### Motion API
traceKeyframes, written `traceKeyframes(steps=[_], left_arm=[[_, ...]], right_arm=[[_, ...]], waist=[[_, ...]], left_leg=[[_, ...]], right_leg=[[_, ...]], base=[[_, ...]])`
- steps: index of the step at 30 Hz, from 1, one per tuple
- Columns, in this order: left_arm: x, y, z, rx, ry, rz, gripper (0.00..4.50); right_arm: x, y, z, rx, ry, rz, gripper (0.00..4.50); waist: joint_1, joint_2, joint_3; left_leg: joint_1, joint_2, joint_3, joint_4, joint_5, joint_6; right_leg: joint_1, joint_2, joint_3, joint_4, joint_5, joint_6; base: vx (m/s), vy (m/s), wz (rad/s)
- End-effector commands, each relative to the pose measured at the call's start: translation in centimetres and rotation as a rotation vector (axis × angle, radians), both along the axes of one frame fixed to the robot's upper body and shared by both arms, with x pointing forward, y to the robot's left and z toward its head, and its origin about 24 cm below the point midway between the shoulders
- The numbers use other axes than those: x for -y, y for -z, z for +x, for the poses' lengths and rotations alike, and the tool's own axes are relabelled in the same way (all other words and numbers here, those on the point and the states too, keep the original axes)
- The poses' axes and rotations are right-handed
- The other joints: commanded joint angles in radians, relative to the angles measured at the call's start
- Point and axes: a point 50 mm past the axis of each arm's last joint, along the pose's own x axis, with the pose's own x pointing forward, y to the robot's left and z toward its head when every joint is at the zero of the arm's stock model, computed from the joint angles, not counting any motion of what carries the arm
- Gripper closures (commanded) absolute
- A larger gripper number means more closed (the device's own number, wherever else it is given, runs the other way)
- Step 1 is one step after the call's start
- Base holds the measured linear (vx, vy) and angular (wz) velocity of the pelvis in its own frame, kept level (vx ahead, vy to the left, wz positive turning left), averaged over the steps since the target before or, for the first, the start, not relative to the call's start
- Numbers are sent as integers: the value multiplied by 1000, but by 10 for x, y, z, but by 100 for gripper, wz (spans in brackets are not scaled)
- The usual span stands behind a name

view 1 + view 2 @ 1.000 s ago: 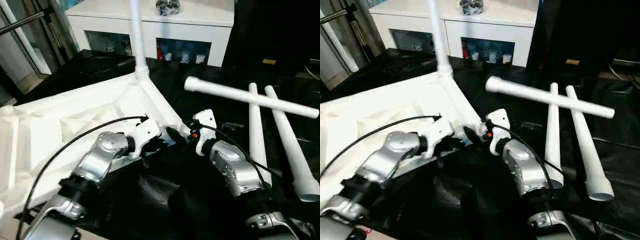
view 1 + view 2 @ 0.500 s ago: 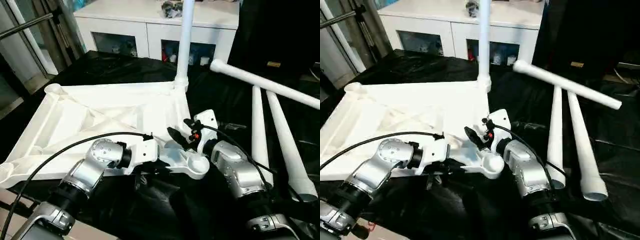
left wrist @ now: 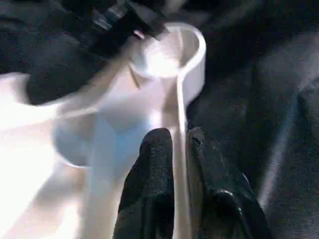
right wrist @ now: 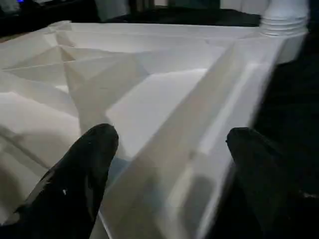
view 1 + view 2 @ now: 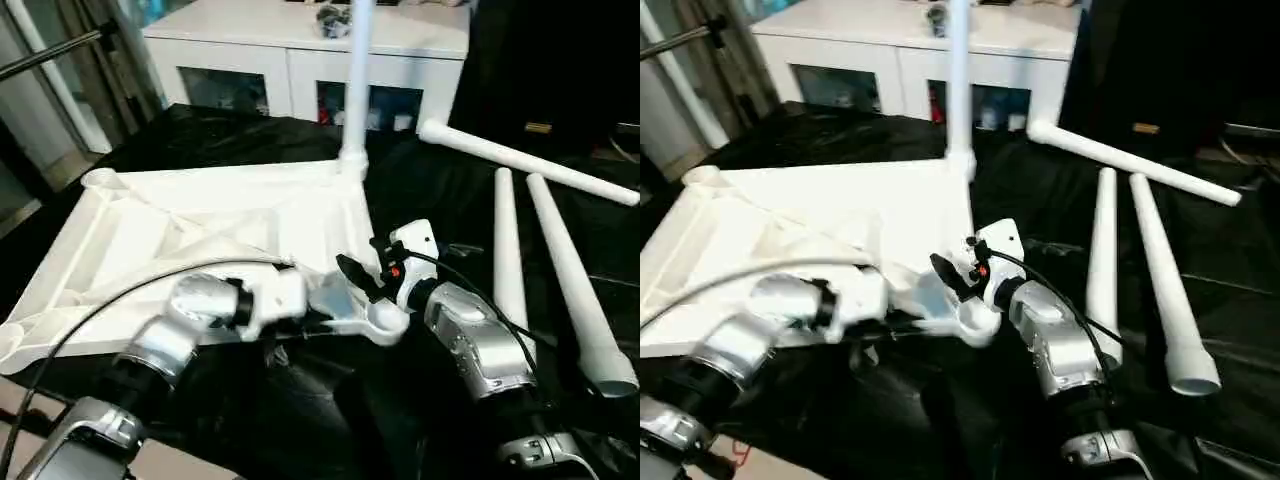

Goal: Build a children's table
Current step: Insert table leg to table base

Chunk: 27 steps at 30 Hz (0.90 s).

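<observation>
The white tabletop (image 5: 200, 220) lies underside up on the black cloth, ribs showing. One white leg (image 5: 355, 90) stands upright in its far right corner socket. Three loose legs lie to the right, one (image 5: 520, 160) lying crosswise beyond the other two (image 5: 508, 250) (image 5: 575, 280). My left gripper (image 3: 179, 144) is shut on the tabletop's thin rim, just left of the near right corner socket (image 3: 169, 50). My right gripper (image 4: 169, 137) stands open, its fingers wide apart either side of the tabletop's right edge near that same corner.
A white cabinet (image 5: 300, 50) with glass doors stands behind the work, a dark object (image 5: 335, 18) on top. A metal bar (image 5: 50, 45) crosses the far left. The black cloth (image 5: 300, 420) covers the worktable around the tabletop and under the loose legs.
The tabletop has swung round with its upright leg, bringing the near right corner socket into view between my grippers. My left arm is still moving; the right gripper has stayed open.
</observation>
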Motion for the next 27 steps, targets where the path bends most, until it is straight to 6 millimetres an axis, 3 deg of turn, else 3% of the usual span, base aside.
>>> traceKeyframes(steps=[1, 6, 10, 14, 22, 27], left_arm=[[-3, -11, 2, 35, -7, -32, 353], [-3, -28, 4, 94, -96, -142, 323], [1, -31, 0, 116, -163, -170, 283], [7, -39, -1, 134, -257, -232, 258], [11, -36, -16, 47, -290, -237, 185], [13, -36, -29, -1, -260, -219, 153]], right_arm=[[2, -10, 2, 39, 23, -24, 53], [31, -30, 8, 84, 252, -117, 53], [54, -46, 8, 27, 364, -121, 53], [76, -56, 0, -37, 484, -130, 19], [90, -55, -23, -215, 558, -191, 0], [97, -59, -32, -281, 619, -196, 0]], waist=[[0, -6, -72], [-3, -10, -74], [-7, -6, -75], [-6, -10, -74], [-7, -11, -68], [-7, -8, -68]], left_leg=[[4, 13, 1, -64, -226, 11], [5, 12, 3, -60, -177, 12], [5, 11, 3, -57, -161, 17], [6, 9, 6, -54, -165, 14], [4, 4, 3, -58, -198, -6], [12, 2, 4, -56, -211, -20]], right_leg=[[60, -45, 44, -68, -273, -177], [58, -40, 46, -60, -226, -181], [62, -34, 49, -54, -187, -183], [62, -34, 51, -57, -199, -176], [56, -31, 52, -69, -316, -125], [47, -26, 58, -71, -336, -109]], base=[[0, 0, 0], [0, 0, 0], [0, 0, 0], [0, 0, 0], [0, 0, 0], [0, 0, 0]])
